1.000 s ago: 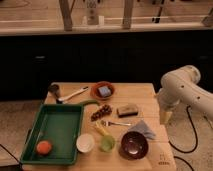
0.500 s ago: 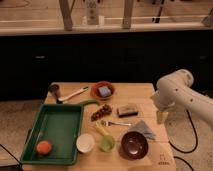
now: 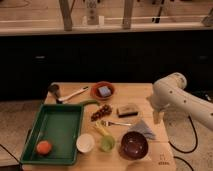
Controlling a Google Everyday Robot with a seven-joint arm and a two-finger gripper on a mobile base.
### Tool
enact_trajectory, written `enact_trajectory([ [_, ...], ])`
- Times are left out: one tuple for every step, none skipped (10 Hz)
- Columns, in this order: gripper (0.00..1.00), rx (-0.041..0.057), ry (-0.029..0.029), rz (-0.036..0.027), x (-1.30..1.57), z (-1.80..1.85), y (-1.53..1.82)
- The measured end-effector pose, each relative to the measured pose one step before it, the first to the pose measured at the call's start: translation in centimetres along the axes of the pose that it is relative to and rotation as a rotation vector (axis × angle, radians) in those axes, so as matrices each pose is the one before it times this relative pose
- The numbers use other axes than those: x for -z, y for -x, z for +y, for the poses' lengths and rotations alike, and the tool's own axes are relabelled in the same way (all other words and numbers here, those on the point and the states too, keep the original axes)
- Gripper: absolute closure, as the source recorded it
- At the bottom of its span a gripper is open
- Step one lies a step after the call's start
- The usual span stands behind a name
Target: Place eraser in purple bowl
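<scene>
The one camera view shows a single white arm (image 3: 181, 94) reaching in from the right, with its gripper claw (image 3: 159, 118) hanging at the right edge of the wooden table (image 3: 144, 90). The claw is open. The one eraser (image 3: 128, 110) lies flat on the table just left of the claw, at about the same height in the picture and apart from it. The one purple bowl (image 3: 134, 145) sits below and left of the claw, near the table's front edge, and the eraser lies outside it. Between that bowl and the claw lies one blue-grey cloth (image 3: 143, 129). Farther left of the claw are one fork (image 3: 115, 123) and one dark cluster that looks like grapes (image 3: 101, 111). Lower down, one green cup (image 3: 107, 143) and one small white bowl (image 3: 85, 143) stand side by side. Up and to the left of the claw stands one orange-red bowl (image 3: 96, 94) holding one blue sponge (image 3: 104, 91). Well to the left of the claw are one white-handled brush (image 3: 70, 95) and one green tray (image 3: 55, 125), with a single orange fruit (image 3: 44, 147) in its near corner. That makes three bowls and one cup. Compared with the earlier pictures, the arm has drifted leftward, bringing the claw in from beyond the table's edge and nearer the eraser. The things on the table lie where they did.
</scene>
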Motion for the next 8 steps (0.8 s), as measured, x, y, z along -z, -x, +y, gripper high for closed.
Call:
enact_trajectory([
  [0.2,0.013,-0.00079,-0.00415,-0.417,-0.308,0.254],
  [0.2,0.01237,0.00024,-0.00192,-0.49,-0.23,0.038],
  [0.2,0.01417,-0.00118,-0.00549,-0.458,-0.366,0.142],
  [0.2,0.00866,0.00018,-0.00487,-0.417,-0.172,0.048],
  [0.2,0.00934,-0.00257,-0.00673,-0.348,-0.35,0.175],
  [0.2,0.00901,-0.00203,-0.0073,-0.435,-0.262,0.068],
  [0.2,0.00974,0.00054,-0.00916,-0.415,-0.195,0.237],
  [0.2,0.01066,-0.00074,-0.00648,-0.308,-0.207,0.155],
])
